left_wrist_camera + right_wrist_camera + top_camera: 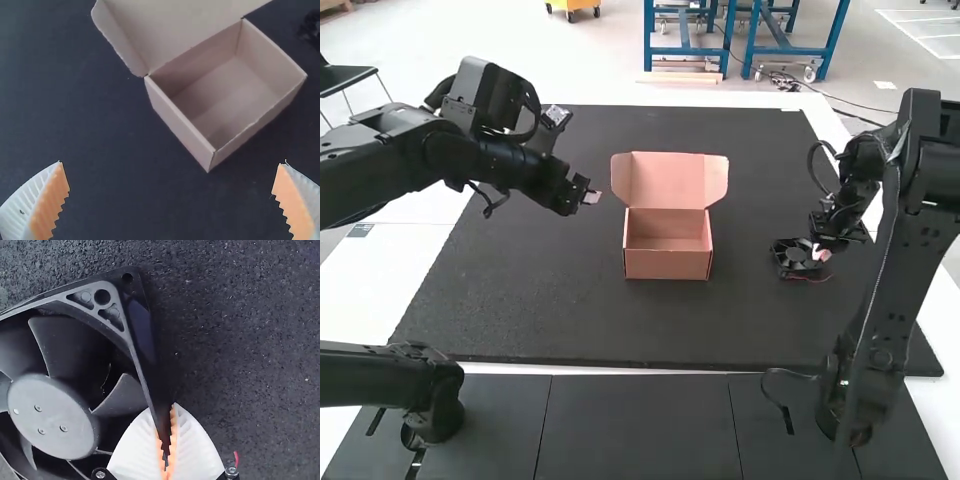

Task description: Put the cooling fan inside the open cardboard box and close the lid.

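Here the right gripper is pressed together on the thin rim of the cooling fan. Its white ribbed fingers pinch one side of the black frame, close to a corner with a mounting hole. The orange pads meet the plastic from both sides. The blades and round hub lie just beside the fingers, and a bit of red wire shows next to the gripper. The fan is down at the black mat, on the right side of the scene. It is to the right of the cardboard box and apart from it. Whether it rests fully on the mat or is raised slightly cannot be told.

The left gripper hangs above the mat just to the left of the box, level with the lid. Its fingers are spread wide apart, the orange pads facing each other with nothing between them. From its wrist camera the box is seen beyond the fingertips.

The box sits near the middle of the mat with its top open, its inner floor and walls showing. The lid stands up from the far wall, leaning back a little, with a small tab at each side. The mat lies on a white table.
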